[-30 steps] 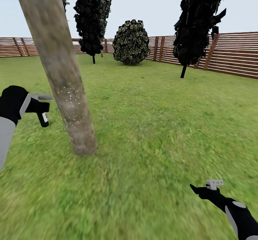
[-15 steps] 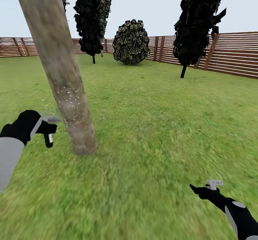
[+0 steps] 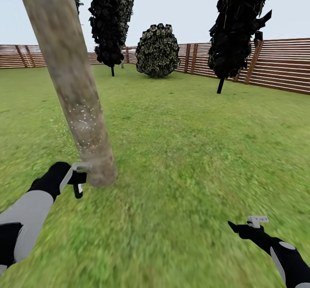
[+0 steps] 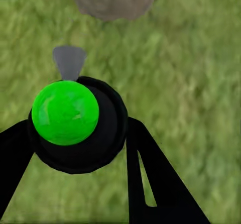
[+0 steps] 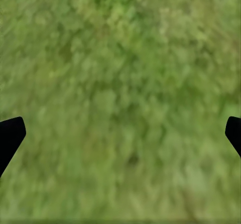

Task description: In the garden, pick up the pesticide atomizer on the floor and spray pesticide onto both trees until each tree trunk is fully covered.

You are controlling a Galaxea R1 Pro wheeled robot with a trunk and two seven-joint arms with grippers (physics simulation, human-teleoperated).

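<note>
The left tool (image 3: 77,180) is clenched on the atomizer (image 3: 78,188), low down and just beside the base of the near trunk (image 3: 79,103). In the head view the bottle's black body hangs below the tool and its grey head (image 3: 82,166) points at the bark, close to touching it — whether it does touch I cannot tell. A white label shows on the black body, too small to read; no writing or brand can be made out anywhere.

In the left wrist view the atomizer (image 4: 78,123) sits between the two black fingers (image 4: 150,179), seen end-on: a round black body with a bright green spot (image 4: 65,112) and the grey nozzle (image 4: 69,61) aimed toward the flared foot of the trunk (image 4: 111,0).

The trunk leans, grey-brown and blotchy, with a patch of tiny white specks (image 3: 84,122) partway up, above the level of the tool.

The right tool (image 3: 245,227) hangs low over the grass (image 3: 193,150), well apart from the trunk, released and holding nothing — in the right wrist view its fingertips (image 5: 10,136) stand wide apart over bare lawn.

Farther off stand a second dark tree (image 3: 241,29), another (image 3: 110,21), a round bush (image 3: 157,51) and the slatted fence (image 3: 280,64).
</note>
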